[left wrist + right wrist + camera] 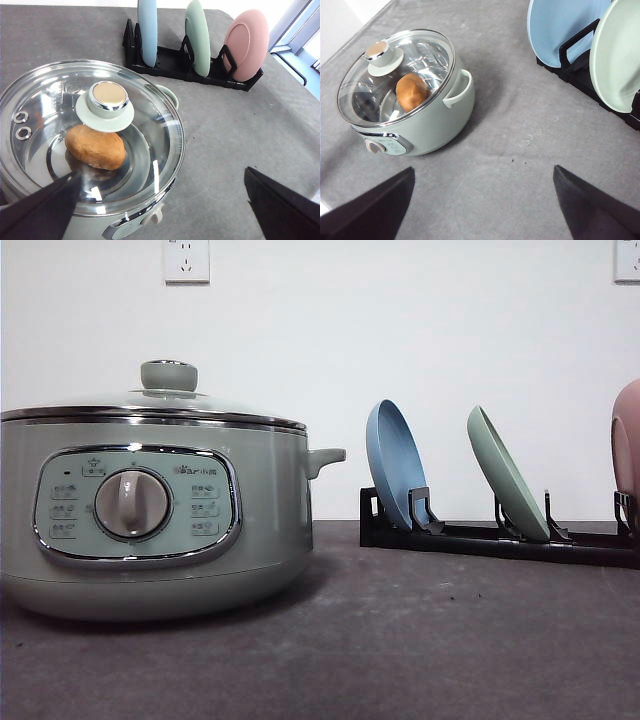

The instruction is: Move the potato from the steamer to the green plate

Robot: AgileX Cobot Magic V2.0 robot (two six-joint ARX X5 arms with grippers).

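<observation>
Potato [96, 146] being kept under the steamer's [150, 510] closed glass lid [90, 135].
Both grippers are being held spread above the table; the green plate [507, 472] is being propped in the rack [500, 538], at the steamer's three o'clock.

Pink plate [628, 445] cut off (front view edge).

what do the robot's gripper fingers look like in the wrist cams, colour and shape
In the left wrist view, the left gripper shows two dark, near-black fingers with a matte finish, wedge-shaped and tapering to points. In the right wrist view, the right gripper looks the same: two dark charcoal fingers, flat-sided and pointed. No cables, markings or labels are visible on either pair.
</observation>
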